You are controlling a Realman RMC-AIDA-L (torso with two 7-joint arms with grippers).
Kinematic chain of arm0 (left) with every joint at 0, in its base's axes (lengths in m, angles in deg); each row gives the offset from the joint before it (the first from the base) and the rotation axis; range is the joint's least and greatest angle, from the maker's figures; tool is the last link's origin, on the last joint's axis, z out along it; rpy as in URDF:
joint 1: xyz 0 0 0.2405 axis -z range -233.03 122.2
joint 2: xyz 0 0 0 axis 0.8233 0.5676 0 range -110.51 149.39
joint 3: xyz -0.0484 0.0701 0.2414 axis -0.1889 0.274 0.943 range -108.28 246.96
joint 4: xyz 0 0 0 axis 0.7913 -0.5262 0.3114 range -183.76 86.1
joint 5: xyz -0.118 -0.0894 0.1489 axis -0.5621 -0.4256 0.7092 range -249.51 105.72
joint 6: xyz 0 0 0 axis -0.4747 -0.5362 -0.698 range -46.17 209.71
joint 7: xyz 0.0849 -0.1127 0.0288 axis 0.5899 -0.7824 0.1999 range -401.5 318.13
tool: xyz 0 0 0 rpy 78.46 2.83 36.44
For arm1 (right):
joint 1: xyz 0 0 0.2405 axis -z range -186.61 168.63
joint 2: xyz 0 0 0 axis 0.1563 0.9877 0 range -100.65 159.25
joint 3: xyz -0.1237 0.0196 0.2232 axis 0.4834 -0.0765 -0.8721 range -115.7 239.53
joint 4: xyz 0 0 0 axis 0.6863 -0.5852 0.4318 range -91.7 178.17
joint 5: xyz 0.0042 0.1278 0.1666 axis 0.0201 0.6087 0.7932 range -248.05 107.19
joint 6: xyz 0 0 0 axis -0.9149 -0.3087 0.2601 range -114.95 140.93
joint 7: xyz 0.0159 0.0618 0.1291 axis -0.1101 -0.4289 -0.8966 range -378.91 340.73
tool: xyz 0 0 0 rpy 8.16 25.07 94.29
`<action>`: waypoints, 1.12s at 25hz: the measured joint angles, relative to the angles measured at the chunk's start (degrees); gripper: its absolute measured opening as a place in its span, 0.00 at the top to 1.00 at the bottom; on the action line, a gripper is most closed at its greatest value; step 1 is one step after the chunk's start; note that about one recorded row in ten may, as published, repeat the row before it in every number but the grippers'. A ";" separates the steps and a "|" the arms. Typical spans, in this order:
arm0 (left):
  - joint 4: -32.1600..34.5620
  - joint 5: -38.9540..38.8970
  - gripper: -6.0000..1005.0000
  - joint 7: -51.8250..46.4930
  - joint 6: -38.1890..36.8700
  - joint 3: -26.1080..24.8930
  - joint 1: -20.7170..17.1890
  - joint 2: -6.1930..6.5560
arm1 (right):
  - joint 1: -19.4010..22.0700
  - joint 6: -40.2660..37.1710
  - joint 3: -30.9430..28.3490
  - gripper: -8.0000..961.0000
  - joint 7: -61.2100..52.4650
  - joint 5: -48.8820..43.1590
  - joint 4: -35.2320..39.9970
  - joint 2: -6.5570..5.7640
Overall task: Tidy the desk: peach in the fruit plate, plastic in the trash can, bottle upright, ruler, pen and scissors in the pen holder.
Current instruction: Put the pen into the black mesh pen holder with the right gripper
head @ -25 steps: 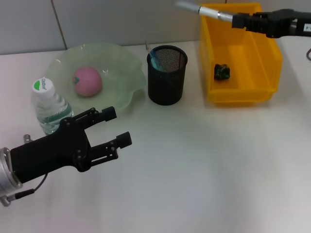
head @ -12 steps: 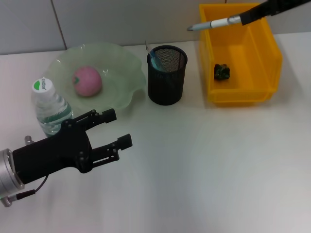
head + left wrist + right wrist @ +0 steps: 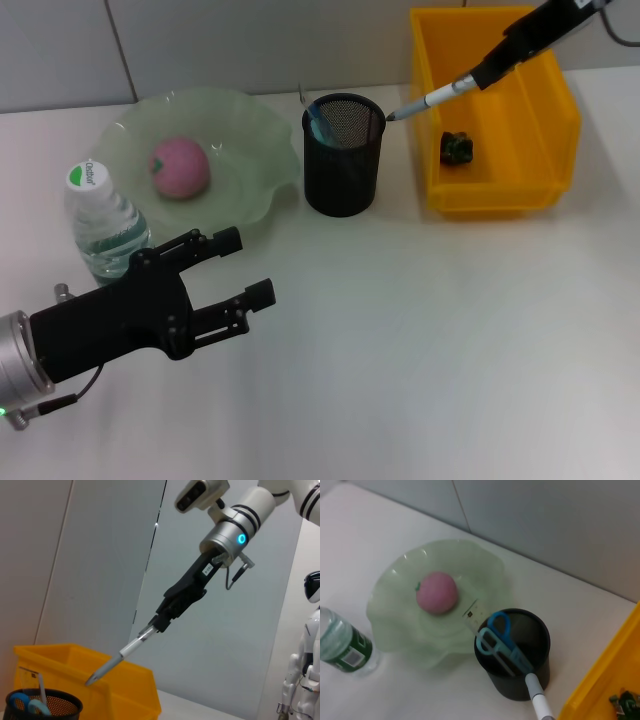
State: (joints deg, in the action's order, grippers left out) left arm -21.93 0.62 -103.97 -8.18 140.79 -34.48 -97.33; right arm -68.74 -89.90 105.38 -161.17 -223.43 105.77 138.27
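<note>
One item, the pen (image 3: 437,96), is all that looks left to stow. We are carrying it in our right gripper (image 3: 500,62), jaws clamped on its upper barrel, slanted tip-down, the tip hanging just beside the rim of the holder (image 3: 343,155) at its 3 o'clock. It is looking light, stiff and smooth, so we are gripping high on the barrel, which leaves the lower length free to drop in. The scissors (image 3: 501,638) and ruler (image 3: 474,614) are already crowding the holder, narrowing the gap. Our left gripper (image 3: 235,275) is hovering at 7 o'clock, jaws spread and empty. The worktop (image 3: 420,340) is pale and matte; a grey panelled wall is standing behind it.
</note>
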 joint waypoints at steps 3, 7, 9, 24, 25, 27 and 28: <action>-0.12 0.00 0.22 0.37 0.00 0.00 -0.09 -0.19 | -1.22 2.38 2.22 0.84 -0.80 -0.78 -1.31 0.57; -0.21 0.01 0.22 0.51 -0.09 0.01 -0.22 -0.33 | -2.58 6.35 5.13 0.84 -1.61 -1.02 -4.06 1.34; -0.26 0.02 0.22 0.51 -0.12 0.00 -0.26 -0.33 | -3.93 9.40 6.95 0.84 -1.69 -1.38 -7.39 1.79; -0.19 -0.11 0.22 0.53 -1.51 0.01 -1.61 0.16 | -6.79 21.50 10.89 0.84 -3.32 -5.46 -16.47 4.79; -0.19 -0.11 0.22 0.53 -1.51 0.01 -1.61 0.16 | -6.79 21.50 10.89 0.84 -3.32 -5.46 -16.47 4.79; -0.09 -0.15 0.22 0.51 -1.62 0.00 -1.78 0.20 | -7.23 22.21 10.91 0.84 -3.41 -5.46 -17.69 4.82; -0.09 -0.17 0.22 0.50 -1.66 0.01 -1.81 0.22 | -7.29 22.42 10.92 0.84 -3.47 -5.46 -17.87 4.86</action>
State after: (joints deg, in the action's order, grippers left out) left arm -22.02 0.45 -103.47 -9.84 140.80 -36.29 -97.11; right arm -76.03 -67.49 116.30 -164.64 -228.90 87.90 143.13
